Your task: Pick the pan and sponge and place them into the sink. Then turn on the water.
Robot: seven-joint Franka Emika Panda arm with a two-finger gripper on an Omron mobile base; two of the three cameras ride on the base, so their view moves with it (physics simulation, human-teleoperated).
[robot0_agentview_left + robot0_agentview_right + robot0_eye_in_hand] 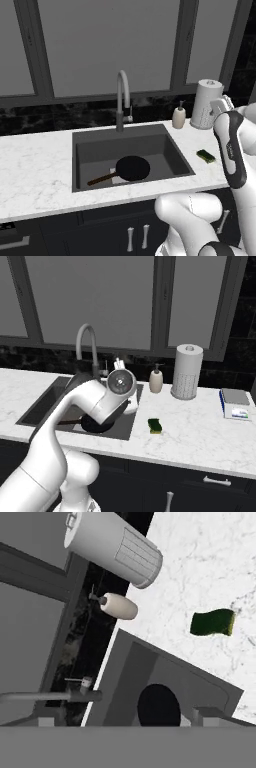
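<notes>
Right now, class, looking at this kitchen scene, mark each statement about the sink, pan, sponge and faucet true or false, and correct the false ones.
1. The round black frying pan lies inside the dark grey sink basin. True.
2. The small green and yellow sponge is in the basin too. False: it lies on the white marble counter, right of the sink.
3. Water runs from the curved grey gooseneck faucet. False: no stream shows.
4. The beige soap bottle stands beside the white paper towel roll. True.
</notes>
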